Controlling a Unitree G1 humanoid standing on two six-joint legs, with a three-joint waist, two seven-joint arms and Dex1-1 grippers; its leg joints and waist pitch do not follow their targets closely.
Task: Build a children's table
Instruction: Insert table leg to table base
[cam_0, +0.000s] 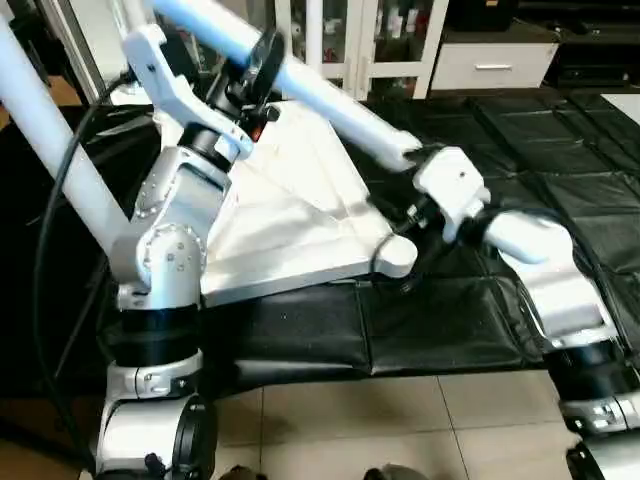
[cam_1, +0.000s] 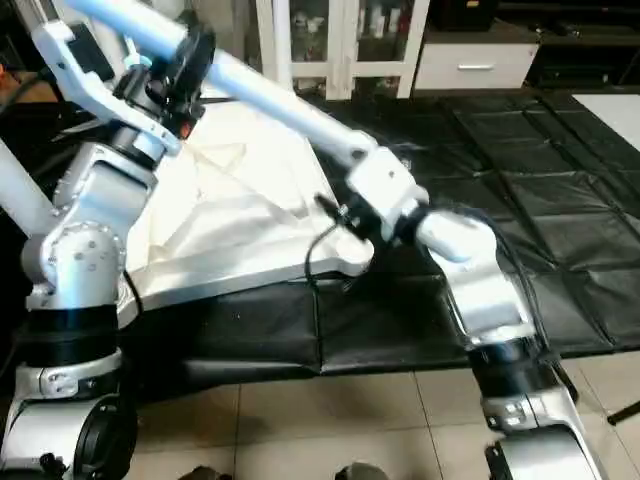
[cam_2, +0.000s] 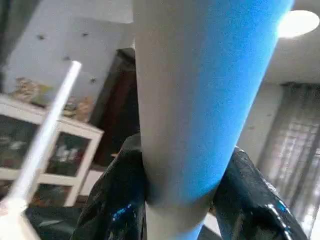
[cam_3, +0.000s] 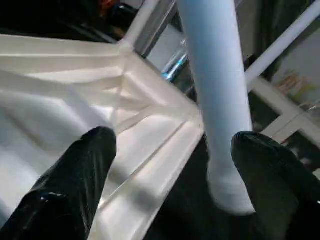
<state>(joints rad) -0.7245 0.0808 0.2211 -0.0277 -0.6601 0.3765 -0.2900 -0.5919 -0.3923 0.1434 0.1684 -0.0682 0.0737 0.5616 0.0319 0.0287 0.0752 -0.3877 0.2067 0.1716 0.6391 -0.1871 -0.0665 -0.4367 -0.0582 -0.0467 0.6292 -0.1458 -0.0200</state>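
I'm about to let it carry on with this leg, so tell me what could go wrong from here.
1. The left gripper alone clamps the leg; the right gripper stands open around its lower end, so that end could swing wide of a socket.
2. The tabletop lies tilted, one corner near the mat edge; a push could shift it.
3. A leg already fitted rises close by the left arm, which could knock it.

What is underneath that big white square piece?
The table top lies ribbed side up on black padded mats over a tiled floor. Anything directly beneath it is hidden.
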